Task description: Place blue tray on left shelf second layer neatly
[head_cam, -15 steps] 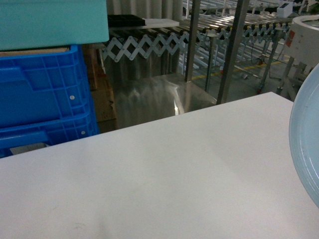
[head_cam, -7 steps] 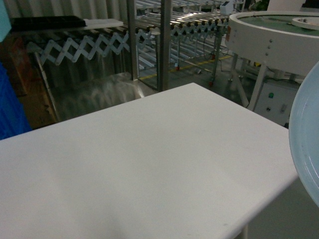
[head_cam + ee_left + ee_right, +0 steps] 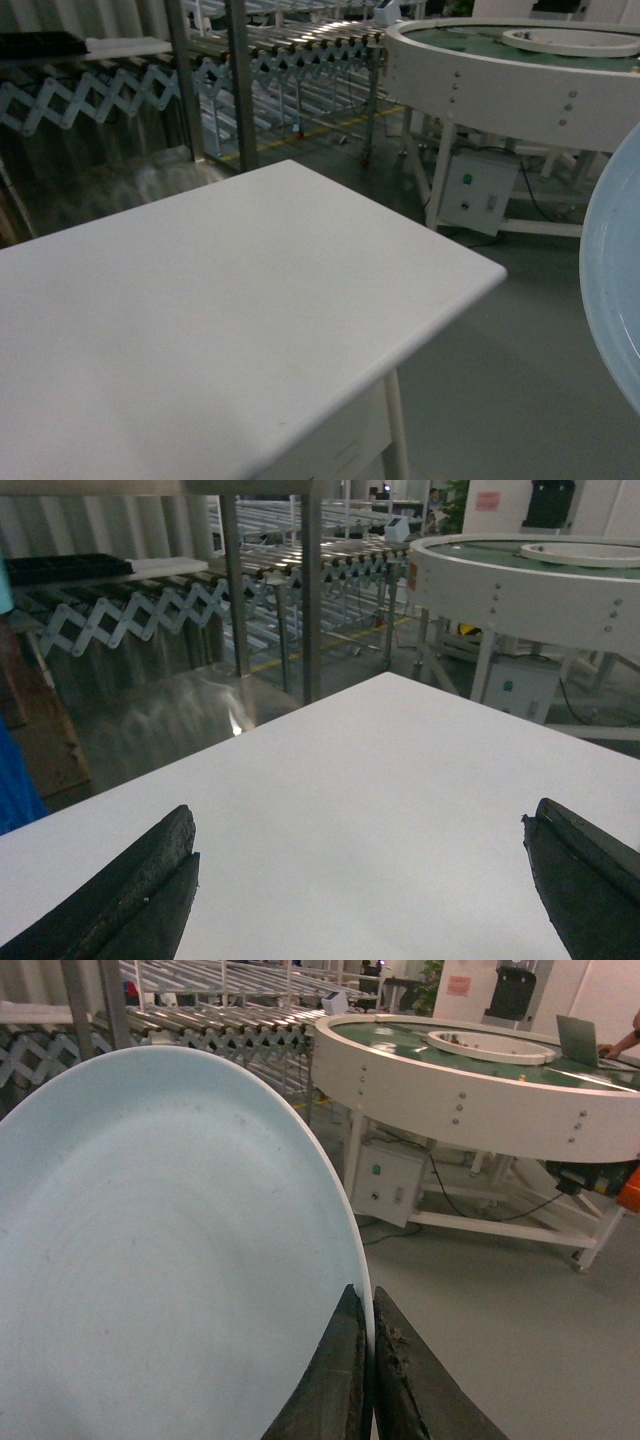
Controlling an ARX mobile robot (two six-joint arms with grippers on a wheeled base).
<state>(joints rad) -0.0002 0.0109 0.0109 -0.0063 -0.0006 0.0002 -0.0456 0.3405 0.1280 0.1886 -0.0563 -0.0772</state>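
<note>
Right gripper (image 3: pixel 366 1360) jaws pinched tight on the blue tray (image 3: pixel 170 1260) rim, tray held on edge beside the white table (image 3: pixel 220 310), left gripper (image 3: pixel 360 880) jaws spread wide, holding nothing

The head view shows a white table (image 3: pixel 220 330) filling the lower left. At the right edge a curved slice of the blue tray (image 3: pixel 615 290) cuts into view, held above the grey floor (image 3: pixel 500 370); no gripper shows. Behind stand a round white conveyor table (image 3: pixel 500 85) with a control box (image 3: pixel 478 190) beneath, and a roller conveyor (image 3: pixel 290 45).
</note>
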